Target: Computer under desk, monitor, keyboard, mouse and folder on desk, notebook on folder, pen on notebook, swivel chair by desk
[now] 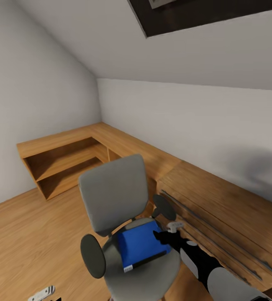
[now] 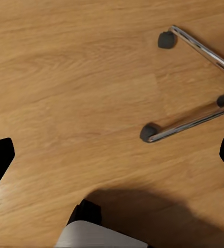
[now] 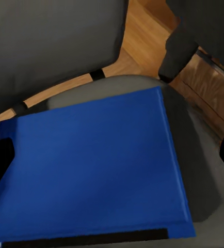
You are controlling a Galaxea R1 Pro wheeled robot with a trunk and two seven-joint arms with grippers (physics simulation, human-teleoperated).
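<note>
Lower centre of the head view, folder is lying flat on swivel chair seat, right tool hovering at its right edge. Left wrist view: left tool is hanging released over floor. Right wrist view: right tool spread above folder.

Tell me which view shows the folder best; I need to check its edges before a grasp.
The right wrist view: the folder appears close up, flat on the swivel chair seat, its edges plain. The head view shows it small, partly behind the right gripper. The left wrist view faces floor.
</note>
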